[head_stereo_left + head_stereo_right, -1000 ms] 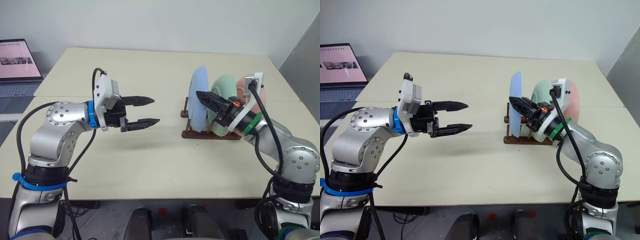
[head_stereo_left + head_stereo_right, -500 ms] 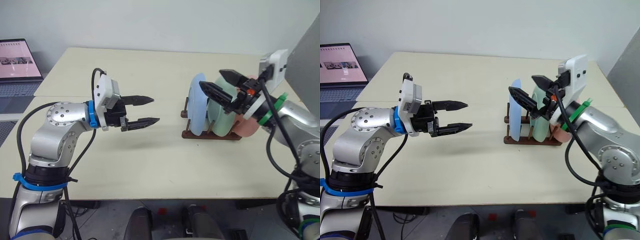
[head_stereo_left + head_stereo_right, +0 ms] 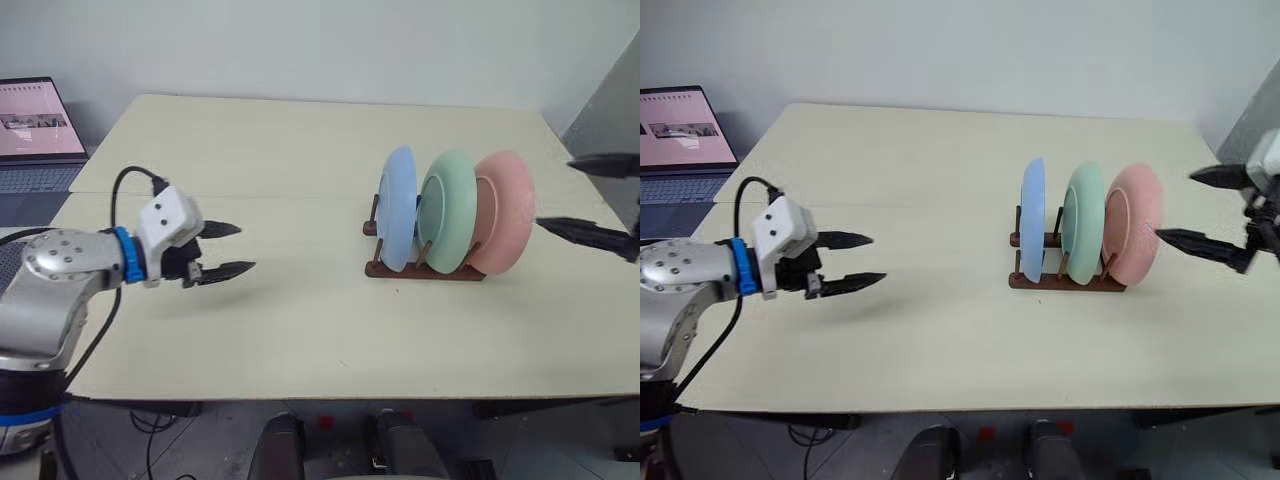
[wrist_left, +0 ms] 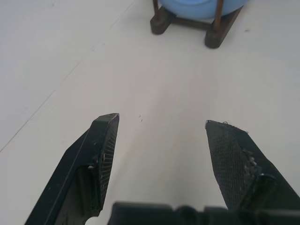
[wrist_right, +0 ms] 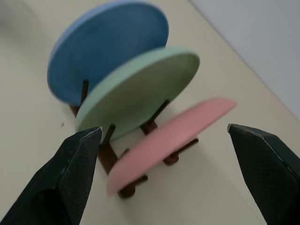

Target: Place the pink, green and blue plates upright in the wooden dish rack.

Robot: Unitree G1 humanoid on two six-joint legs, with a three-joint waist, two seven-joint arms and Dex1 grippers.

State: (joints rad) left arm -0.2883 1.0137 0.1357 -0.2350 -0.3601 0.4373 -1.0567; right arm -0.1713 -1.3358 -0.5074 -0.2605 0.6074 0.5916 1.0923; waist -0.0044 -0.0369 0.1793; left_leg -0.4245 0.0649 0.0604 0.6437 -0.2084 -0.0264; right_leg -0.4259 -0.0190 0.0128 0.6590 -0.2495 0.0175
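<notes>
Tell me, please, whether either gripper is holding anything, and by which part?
Nothing is held. The left gripper and right gripper are both open and empty.

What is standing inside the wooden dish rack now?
The wooden dish rack holds three upright plates: blue plate, green plate, pink plate. They cover most of its pegs.

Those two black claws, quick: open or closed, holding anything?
Left gripper: open, holding nothing.
Right gripper: open, holding nothing.
</notes>
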